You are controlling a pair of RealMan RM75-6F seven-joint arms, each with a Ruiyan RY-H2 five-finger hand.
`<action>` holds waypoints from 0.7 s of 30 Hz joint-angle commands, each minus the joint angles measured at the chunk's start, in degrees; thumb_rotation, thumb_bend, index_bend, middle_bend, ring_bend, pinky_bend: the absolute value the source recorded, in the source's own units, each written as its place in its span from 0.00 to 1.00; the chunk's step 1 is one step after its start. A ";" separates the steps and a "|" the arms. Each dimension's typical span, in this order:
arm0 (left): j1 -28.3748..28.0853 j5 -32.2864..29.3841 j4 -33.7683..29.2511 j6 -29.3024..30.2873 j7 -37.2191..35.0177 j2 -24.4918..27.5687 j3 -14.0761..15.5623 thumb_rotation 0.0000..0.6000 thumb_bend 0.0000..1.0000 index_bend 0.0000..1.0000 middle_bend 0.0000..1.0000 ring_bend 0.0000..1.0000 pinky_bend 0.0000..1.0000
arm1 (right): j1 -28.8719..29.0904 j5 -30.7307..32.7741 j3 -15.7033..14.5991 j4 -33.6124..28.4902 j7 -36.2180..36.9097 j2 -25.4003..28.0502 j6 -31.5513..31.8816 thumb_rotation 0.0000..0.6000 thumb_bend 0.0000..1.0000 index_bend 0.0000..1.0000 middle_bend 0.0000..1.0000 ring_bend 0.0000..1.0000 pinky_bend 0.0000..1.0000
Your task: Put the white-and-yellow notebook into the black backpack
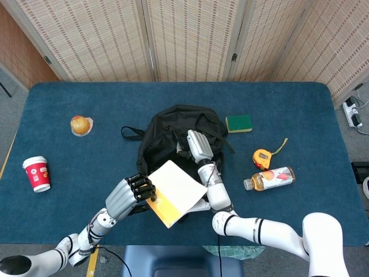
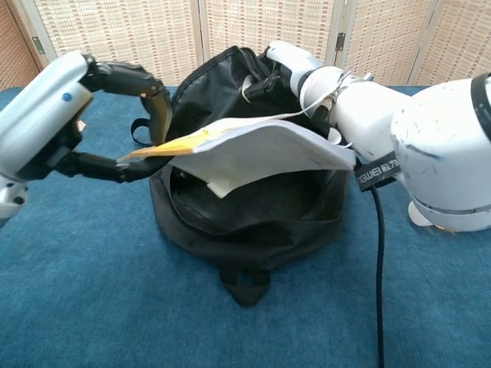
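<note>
The white-and-yellow notebook hangs flat over the open mouth of the black backpack. My left hand grips its yellow spine edge from the left. My right hand holds the backpack's upper flap lifted at the back of the opening. The notebook's loose pages droop toward the bag's inside in the chest view. Part of the opening is hidden under the notebook.
On the blue table lie a green sponge, a yellow tape measure and a juice bottle to the right of the bag. A bread bun and a red paper cup sit at the left.
</note>
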 commanded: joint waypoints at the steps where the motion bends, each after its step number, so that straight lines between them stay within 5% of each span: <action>1: -2.19 -1.57 2.68 -1.74 -1.25 -2.24 -1.49 1.00 0.47 0.74 0.68 0.56 0.51 | 0.07 0.51 0.26 -0.63 0.67 0.52 -0.32 1.00 0.79 0.74 0.38 0.27 0.19; 21: -3.61 -3.40 19.94 -6.98 -1.00 -12.22 4.14 1.00 0.47 0.74 0.69 0.56 0.51 | 0.01 2.04 0.40 -3.33 5.09 4.25 -2.51 1.00 0.79 0.74 0.38 0.27 0.19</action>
